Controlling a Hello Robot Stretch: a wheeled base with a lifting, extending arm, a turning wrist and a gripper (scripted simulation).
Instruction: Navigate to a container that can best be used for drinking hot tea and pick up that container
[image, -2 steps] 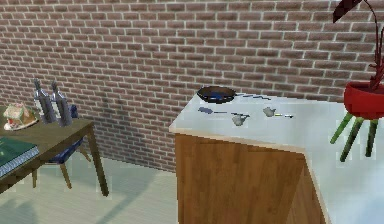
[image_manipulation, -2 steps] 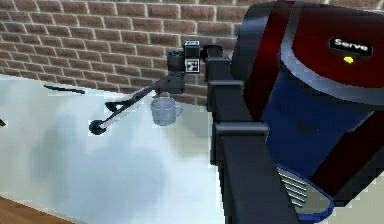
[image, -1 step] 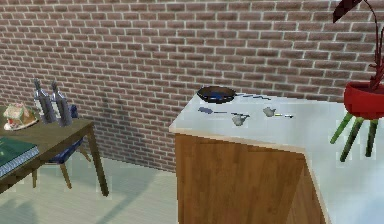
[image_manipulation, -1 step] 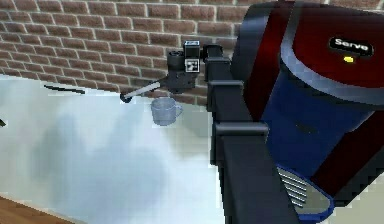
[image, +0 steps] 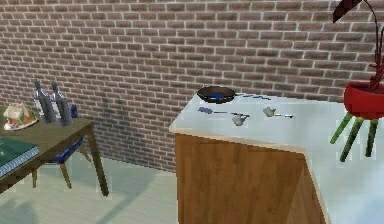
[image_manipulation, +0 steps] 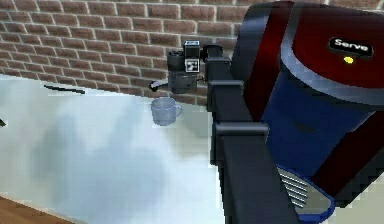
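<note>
On counter (image_manipulation: 70, 135) — cup (image_manipulation: 165, 112), perhaps — near gripper (image_manipulation: 158, 86).

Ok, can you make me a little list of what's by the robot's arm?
surface: white counter, brick wall behind
drinking thing: clear cup, upright on the counter
arm tip: end effector just above the cup in the picture; cannot tell whether it holds anything
big machine: red and blue coffee machine at the arm side view's right
</note>
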